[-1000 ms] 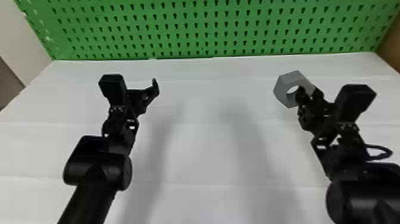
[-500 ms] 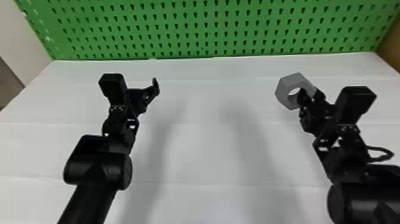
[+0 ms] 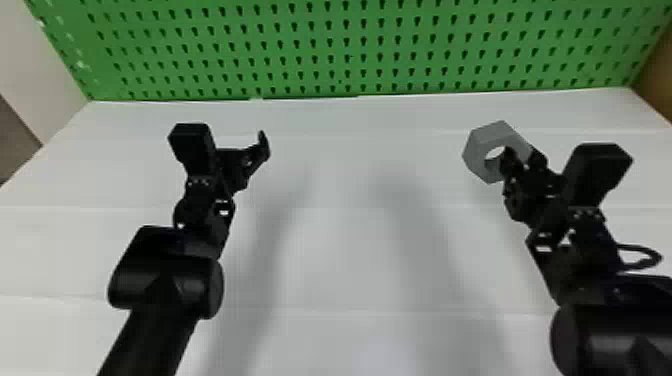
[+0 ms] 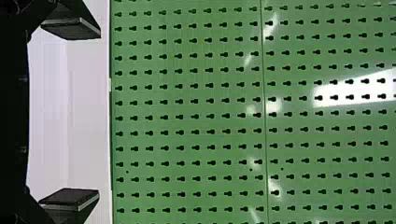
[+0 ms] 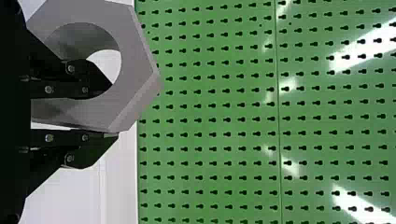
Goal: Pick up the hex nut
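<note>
A green pegboard (image 3: 350, 47) stands at twelve o'clock behind a white counter (image 3: 345, 250), its upper part cut off by the head view's edge. Between two and three o'clock from that view's centre, the right hand (image 3: 522, 156) is clamped on one wall of the grey hex nut (image 3: 492, 132). In the right wrist view, one finger (image 5: 91, 81) goes into the nut's hole and the other finger (image 5: 88, 140) lies against an outer side; the first covers part of the hole, and the view's edge trims the nut. The nut is held clear of the counter. The right arm (image 3: 615, 340) runs off near four o'clock, with a black cable (image 3: 658, 257) looping beside it. Between nine and ten o'clock is the left hand (image 3: 245, 159); its fingers are wide apart in the left wrist view, though the head view plainly shows just one. The left arm (image 3: 155, 340) is cut off between seven and eight o'clock. Near two o'clock, a brown panel (image 3: 657, 75) is only partly in frame.
</note>
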`<state>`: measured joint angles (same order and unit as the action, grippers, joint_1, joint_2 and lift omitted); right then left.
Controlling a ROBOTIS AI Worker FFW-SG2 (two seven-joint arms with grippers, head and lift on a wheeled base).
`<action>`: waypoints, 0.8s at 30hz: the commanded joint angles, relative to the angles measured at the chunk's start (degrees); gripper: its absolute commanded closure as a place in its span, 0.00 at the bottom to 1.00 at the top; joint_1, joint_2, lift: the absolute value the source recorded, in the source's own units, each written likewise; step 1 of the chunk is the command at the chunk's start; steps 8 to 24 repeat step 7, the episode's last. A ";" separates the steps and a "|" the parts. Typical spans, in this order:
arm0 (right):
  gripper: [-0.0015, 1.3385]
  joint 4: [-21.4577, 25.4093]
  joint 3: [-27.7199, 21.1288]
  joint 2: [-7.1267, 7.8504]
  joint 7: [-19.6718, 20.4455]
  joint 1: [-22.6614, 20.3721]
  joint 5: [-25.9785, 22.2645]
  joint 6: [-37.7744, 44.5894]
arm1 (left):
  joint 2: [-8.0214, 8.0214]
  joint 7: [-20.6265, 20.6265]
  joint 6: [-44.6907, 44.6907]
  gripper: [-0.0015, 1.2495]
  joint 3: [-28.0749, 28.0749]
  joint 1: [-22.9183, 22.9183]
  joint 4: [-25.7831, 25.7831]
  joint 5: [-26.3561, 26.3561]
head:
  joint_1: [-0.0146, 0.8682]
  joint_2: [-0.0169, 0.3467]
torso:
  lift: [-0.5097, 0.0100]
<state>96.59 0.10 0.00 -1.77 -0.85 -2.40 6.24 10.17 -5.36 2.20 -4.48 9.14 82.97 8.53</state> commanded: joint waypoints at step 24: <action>0.84 0.00 -0.19 -0.05 0.01 -0.03 0.21 0.00 | 0.03 0.00 0.00 0.07 0.00 0.00 0.00 0.00 | 0.91 0.46 | 0.81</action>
